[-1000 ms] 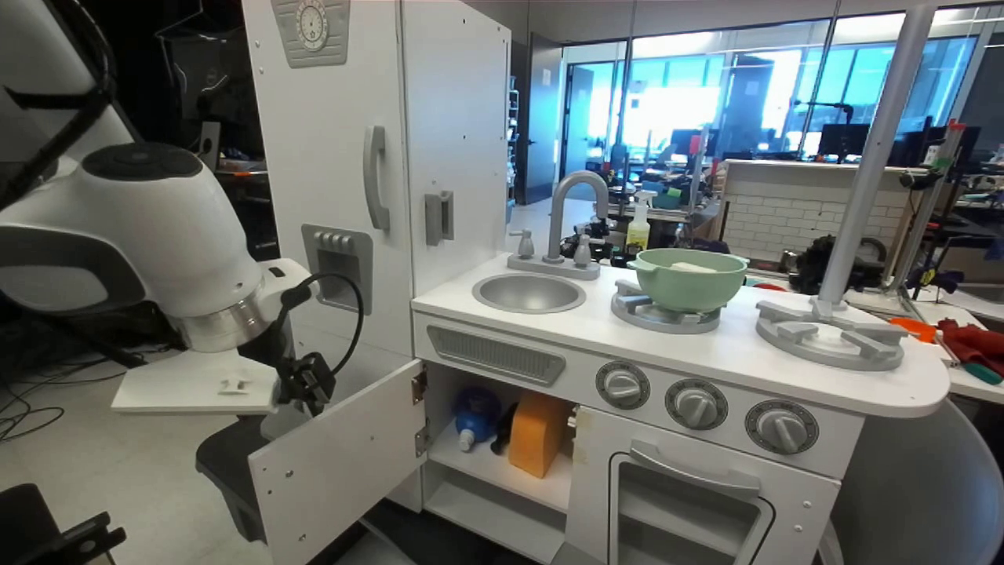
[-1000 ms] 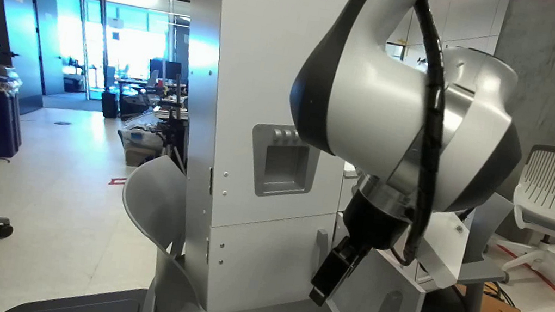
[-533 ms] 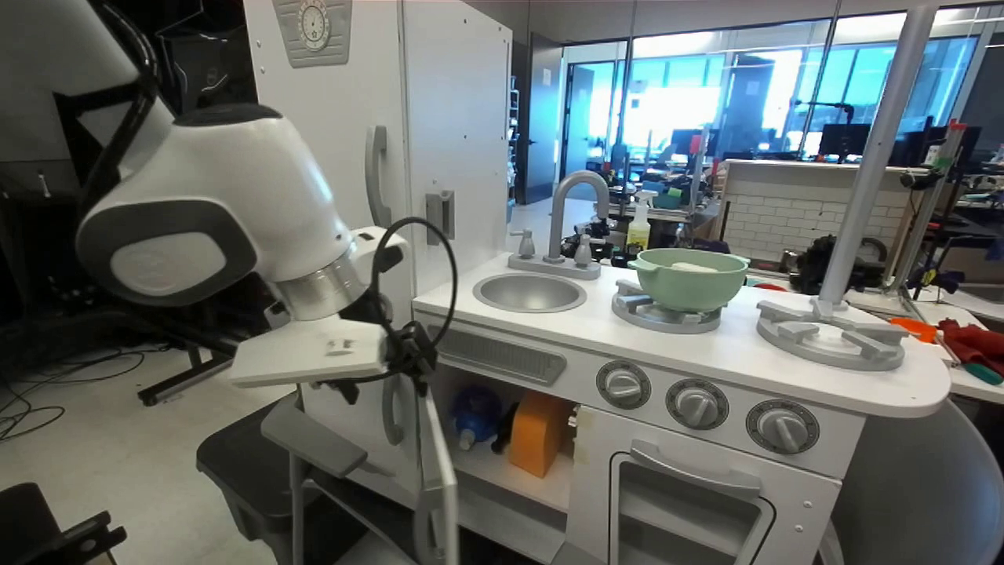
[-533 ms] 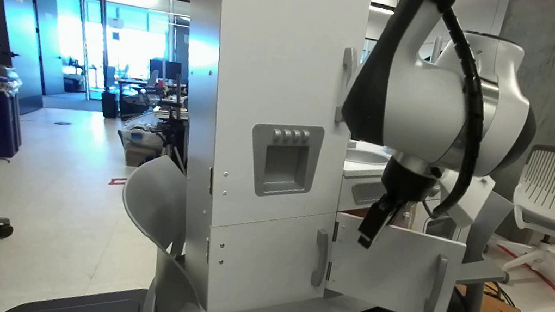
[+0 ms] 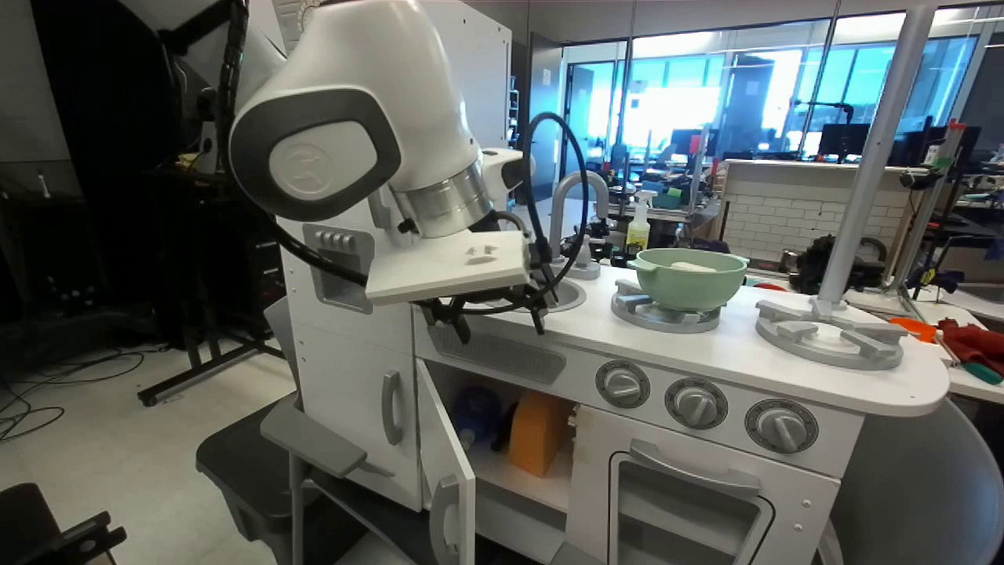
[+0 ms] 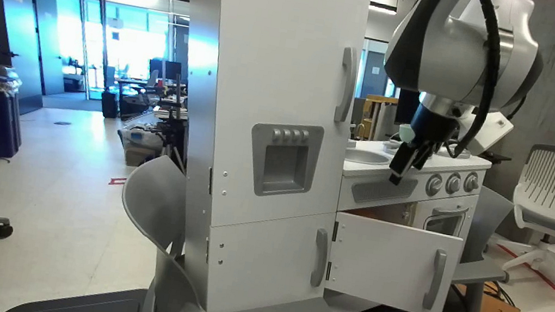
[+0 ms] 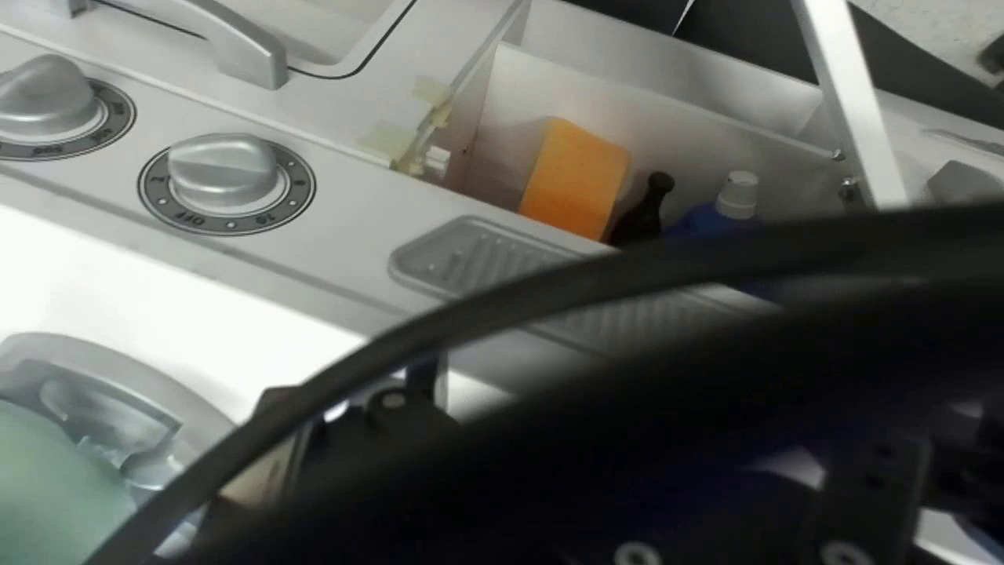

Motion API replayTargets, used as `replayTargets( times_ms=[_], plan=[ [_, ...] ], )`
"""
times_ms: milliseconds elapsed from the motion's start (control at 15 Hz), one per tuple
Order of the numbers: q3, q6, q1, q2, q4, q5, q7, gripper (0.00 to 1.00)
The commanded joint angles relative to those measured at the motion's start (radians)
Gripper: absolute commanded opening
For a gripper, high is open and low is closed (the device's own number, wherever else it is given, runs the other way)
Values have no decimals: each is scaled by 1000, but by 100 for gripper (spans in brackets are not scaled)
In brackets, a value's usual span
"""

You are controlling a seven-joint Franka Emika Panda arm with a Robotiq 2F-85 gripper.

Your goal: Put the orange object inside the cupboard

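Placement: judged complete. The orange block (image 5: 536,434) sits inside the cupboard (image 5: 514,522) on its inner shelf (image 5: 502,475), set back from the front edge and toward the end by the oven door (image 5: 686,510). The wrist view shows a dark object (image 7: 645,212) just beside it, then a blue bottle (image 7: 710,224); whether block and dark object touch cannot be determined.

Fingers (image 5: 461,326): spread, nothing seen between them, hanging near the front edge of the bench (image 5: 736,345) at the sink (image 6: 366,157) end, well apart from the block.

Outstanding: in both exterior views the cupboard's door (image 6: 388,263) stands open. The task sentence does not call for closing it; should that be wanted, it is not yet done.
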Motion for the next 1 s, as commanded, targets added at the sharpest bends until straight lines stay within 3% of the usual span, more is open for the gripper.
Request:
replayTargets(
  times_ms=[0, 200, 267, 333, 533, 733, 933],
  plan=[
    [-90, -82, 83, -54, -34, -74, 58, 100],
    [-200, -194, 204, -127, -151, -194, 76, 100],
    [-172, -193, 189, -191, -214, -319, 129, 100],
    [-195, -214, 220, -217, -260, -384, 147, 100],
    [-151, -228, 194, -286, -357, -624, 293, 100],
    [-37, -243, 74, -338, -405, -865, 463, 100],
    [166, -230, -142, -345, -406, -994, 574, 100]
  ],
)
